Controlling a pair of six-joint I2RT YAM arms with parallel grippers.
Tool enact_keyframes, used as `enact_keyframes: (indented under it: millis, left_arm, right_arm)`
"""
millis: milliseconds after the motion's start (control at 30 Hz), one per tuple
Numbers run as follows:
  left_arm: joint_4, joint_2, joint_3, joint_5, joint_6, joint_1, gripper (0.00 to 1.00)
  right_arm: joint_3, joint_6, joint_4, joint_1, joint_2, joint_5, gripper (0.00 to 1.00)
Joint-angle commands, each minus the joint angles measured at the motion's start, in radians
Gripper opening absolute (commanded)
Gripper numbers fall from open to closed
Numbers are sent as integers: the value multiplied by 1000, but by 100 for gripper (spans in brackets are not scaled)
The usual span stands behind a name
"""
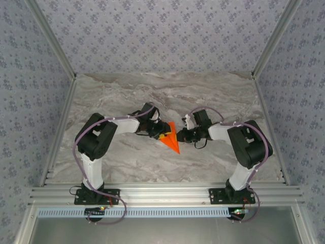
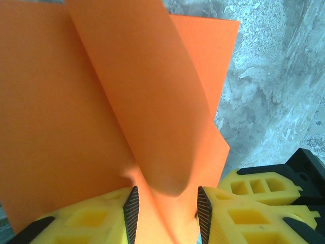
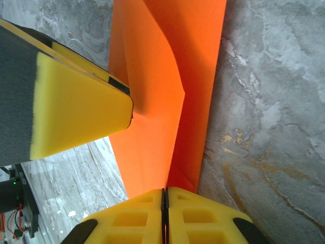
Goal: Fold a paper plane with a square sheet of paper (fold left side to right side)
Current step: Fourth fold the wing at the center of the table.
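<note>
Top external view puts the marble table (image 1: 152, 96) under everything. At its middle lies the square sheet of paper (image 1: 172, 141), already creased to a narrower orange wedge. Its long axis runs from the far side toward the arm bases, with the point leaning near and slightly right. Both arms reach inward to it, and the wedge sits between them, so neither is clearly the nearer.

The left gripper (image 1: 160, 133) is against the paper's left flank and the right gripper (image 1: 181, 136) against its right flank. The fold from left to right would therefore have to travel across that long axis, away from the left gripper and toward the right one.

From the left wrist, a flap of the sheet curls upward and over, standing off the layer below. The left jaws are part-way apart and straddle the base of that curl, which sits between the dark pads (image 2: 132, 211). Whether they actually bear on it I cannot tell.

From the right wrist, the right jaws are pressed together with only a thin seam showing. The near end of the paper, where a crease line runs down, goes into that seam, so I judge it pinched and anchored there. The left flap looks like the free part to be carried over.
</note>
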Motion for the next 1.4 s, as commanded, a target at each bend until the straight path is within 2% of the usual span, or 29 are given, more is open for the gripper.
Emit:
enact_keyframes:
  millis: [0, 567, 900, 1167, 1367]
  left_arm:
    - [-48, 20, 8, -19, 13, -7, 38]
    - [-84, -45, 38, -30, 43, -6, 37]
    - [-106, -15, 126, 27, 69, -12, 17]
    - [-97, 65, 185, 67, 73, -26, 15]
    - [-110, 100, 186, 54, 84, -27, 14]
  right_arm:
    - [20, -25, -48, 8, 29, 28, 8]
    - [63, -75, -162, 37, 73, 101, 9]
    - [65, -85, -181, 43, 76, 117, 9]
    - [72, -88, -193, 49, 81, 123, 9]
    - [80, -88, -200, 54, 84, 123, 9]
